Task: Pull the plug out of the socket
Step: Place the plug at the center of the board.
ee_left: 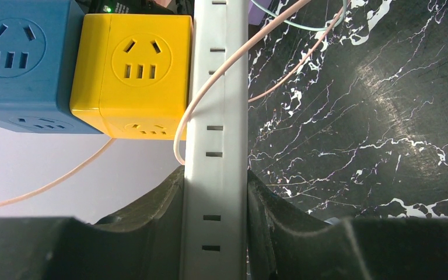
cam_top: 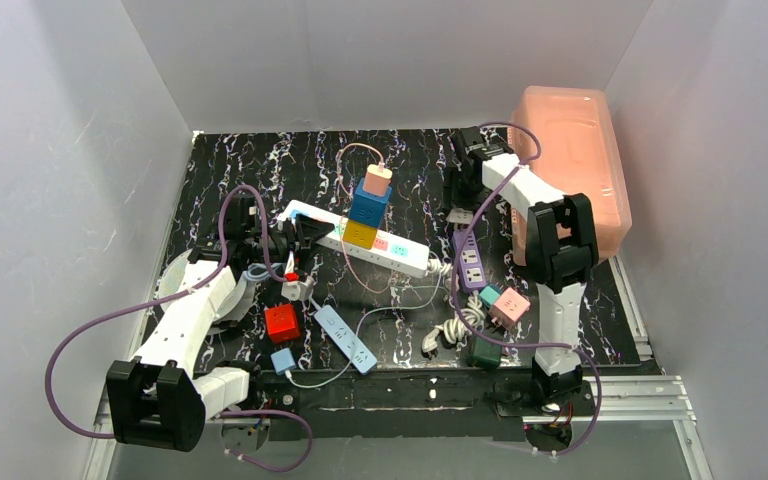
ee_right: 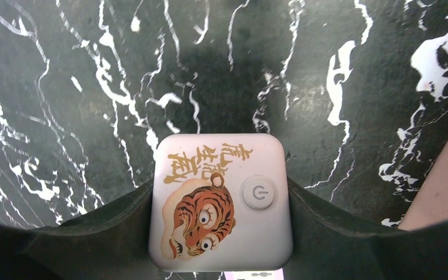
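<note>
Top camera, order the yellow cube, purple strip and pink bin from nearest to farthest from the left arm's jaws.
1. Yellow cube, on the white power strip, mid-table.
2. Purple strip, right of centre.
3. Pink bin, far right.

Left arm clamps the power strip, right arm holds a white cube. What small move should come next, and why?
Probably lower the right gripper and open it, setting the white cube on the table. The cube is already away from the power strip, which the left gripper clamps by its sides, and a yellow cube on it needs a free gripper.
</note>
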